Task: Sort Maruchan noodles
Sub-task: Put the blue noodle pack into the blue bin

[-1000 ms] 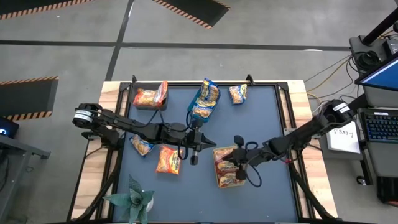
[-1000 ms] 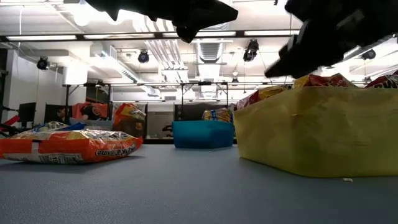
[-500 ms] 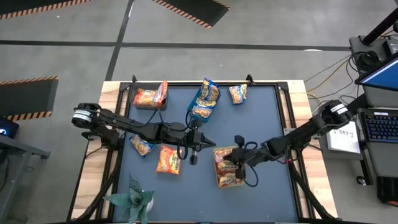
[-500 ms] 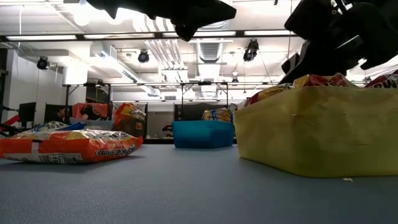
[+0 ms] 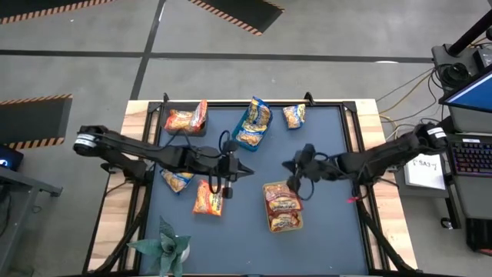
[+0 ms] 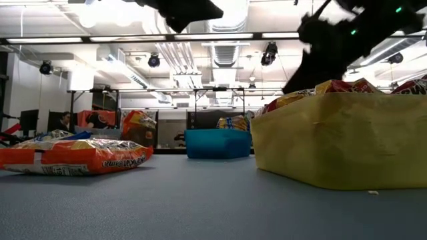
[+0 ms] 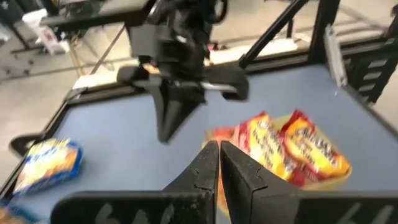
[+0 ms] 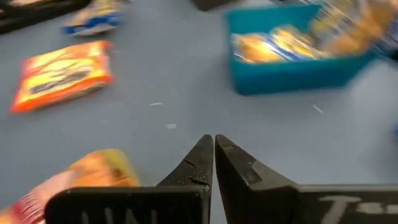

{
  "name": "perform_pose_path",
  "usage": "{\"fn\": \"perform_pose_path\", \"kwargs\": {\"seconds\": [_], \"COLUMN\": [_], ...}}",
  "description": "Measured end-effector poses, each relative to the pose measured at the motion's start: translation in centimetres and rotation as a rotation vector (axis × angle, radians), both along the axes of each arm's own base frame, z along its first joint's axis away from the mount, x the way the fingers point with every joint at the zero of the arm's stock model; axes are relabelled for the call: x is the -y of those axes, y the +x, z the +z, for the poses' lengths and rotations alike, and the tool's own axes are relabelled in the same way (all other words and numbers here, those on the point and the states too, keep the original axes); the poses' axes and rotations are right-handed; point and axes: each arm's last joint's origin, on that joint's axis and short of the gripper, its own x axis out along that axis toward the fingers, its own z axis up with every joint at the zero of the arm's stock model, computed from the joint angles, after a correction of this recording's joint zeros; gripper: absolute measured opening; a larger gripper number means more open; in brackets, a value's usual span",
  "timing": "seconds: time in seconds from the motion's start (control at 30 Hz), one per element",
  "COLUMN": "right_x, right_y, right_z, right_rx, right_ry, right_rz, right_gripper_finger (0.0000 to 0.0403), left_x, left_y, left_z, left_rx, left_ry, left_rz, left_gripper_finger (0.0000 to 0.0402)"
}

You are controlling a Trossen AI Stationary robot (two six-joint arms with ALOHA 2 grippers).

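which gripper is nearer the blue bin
Left. In the high view the left gripper is shut over the mat just below the blue bin and close to it. The right gripper, also shut, sits farther off to the bin's lower right, above the yellow bin.

The left gripper (image 5: 247, 171) is held closed near the table's centre, its arm stretched in from nine o'clock. The right gripper (image 5: 286, 165) is closed too, its arm reaching from three o'clock.

Noodle packets (image 5: 208, 197): crinkly glossy plastic film. Table (image 5: 330, 138): matt, smooth blue-grey top; pale bare wood border (image 5: 371, 115). Yellow bin (image 6: 340, 139) and blue bin (image 6: 218, 143): dull plastic. End effector fingers (image 7: 208, 163): matt black.
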Motion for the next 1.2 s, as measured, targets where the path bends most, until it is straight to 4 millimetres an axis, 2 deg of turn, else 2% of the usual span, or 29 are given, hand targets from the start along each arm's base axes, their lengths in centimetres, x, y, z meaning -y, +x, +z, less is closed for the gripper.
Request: {"fn": "perform_pose_path", "kwargs": {"seconds": [0.17,0.37,0.67,0.8,0.93,1.07,1.2], "right_x": [3.6,8.1,15.5,19.2,22.4,24.2,25.1], "right_y": [-0.5,-0.5,-0.8,-1.0,-1.0,-0.5,-0.2], "right_z": [-0.3,-0.4,0.9,0.8,0.1,-0.5,-0.6], "right_rx": [-0.033,-0.071,-0.247,-0.324,-0.35,-0.365,-0.43], "right_ry": [0.099,0.238,0.198,0.166,0.207,0.258,0.295], "right_rz": [-0.208,-0.278,-0.412,-0.458,-0.461,-0.457,-0.473], "right_gripper_finger": [0.0009,0.0009,0.0009,0.0009,0.0009,0.002,0.0057], "left_x": [-0.3,-0.5,-1.3,-2.6,-4.6,-6.8,-7.8], "left_y": [-1.0,-1.7,-1.8,-1.6,-1.6,-1.5,-1.4], "left_z": [0.0,0.0,0.1,0.0,0.1,0.3,0.7], "left_rx": [-0.077,-0.124,-0.126,-0.134,-0.138,-0.116,-0.068], "left_ry": [0.012,0.041,0.106,0.133,0.161,0.162,0.125], "left_rz": [0.043,0.098,0.109,0.14,0.192,0.233,0.202], "left_gripper_finger": [0.0,0.0,0.0,0.0,0.0,0.0,0.0]}}
